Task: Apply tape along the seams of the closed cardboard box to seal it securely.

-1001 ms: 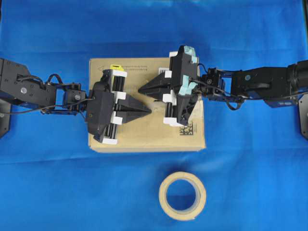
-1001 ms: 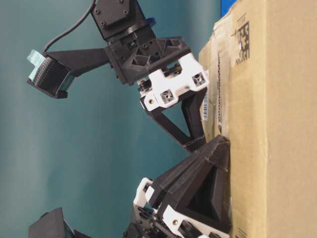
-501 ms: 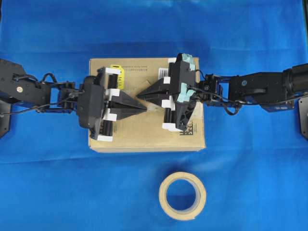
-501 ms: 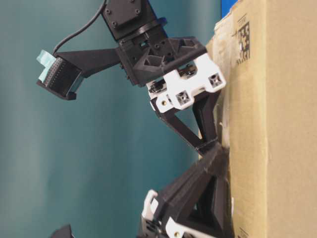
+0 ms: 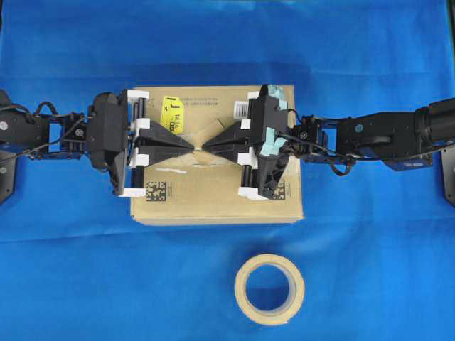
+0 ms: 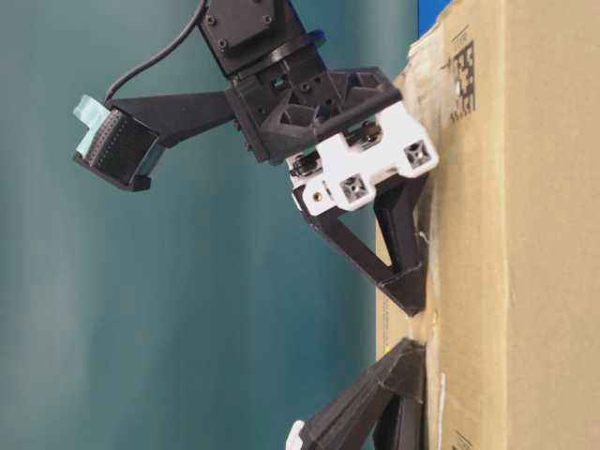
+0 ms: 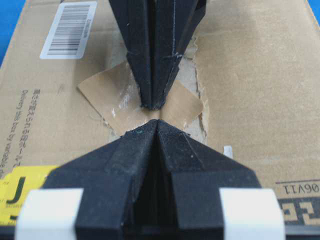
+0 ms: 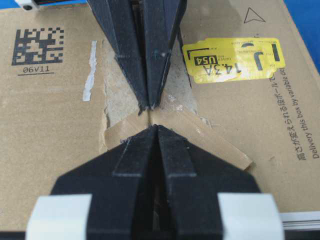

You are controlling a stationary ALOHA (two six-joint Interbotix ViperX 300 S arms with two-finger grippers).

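Nearest the front edge of the blue cloth lies a ring-shaped tan tape roll (image 5: 269, 289), untouched and well apart from the work. Behind it sits the brown rectangular cardboard box (image 5: 213, 202), carrying a yellow sticker (image 5: 172, 109) and a white barcode label (image 7: 68, 29).

On the box's top, the 2 grippers meet nose to nose. The left gripper (image 5: 188, 144) and the right gripper (image 5: 206, 144) both have their jaws fully closed with nothing between them, their tips pressed on a small flat square of tan packing tape (image 7: 182, 105) that lies askew across the dark seam (image 8: 151, 116) between the flaps, in the torn pale patch.

It looks like the pressing-down step. To do it well, I'd say each closed tip should rub outward along the tape from the middle, keeping light downward pressure, so the edges bond and no corner lifts.

The seam itself is mostly hidden under the fingers. Whether the tape has stuck flat beneath the tips can't be judged. The table-level view cuts off most of the left gripper, and the far flap edge is too rough to read.
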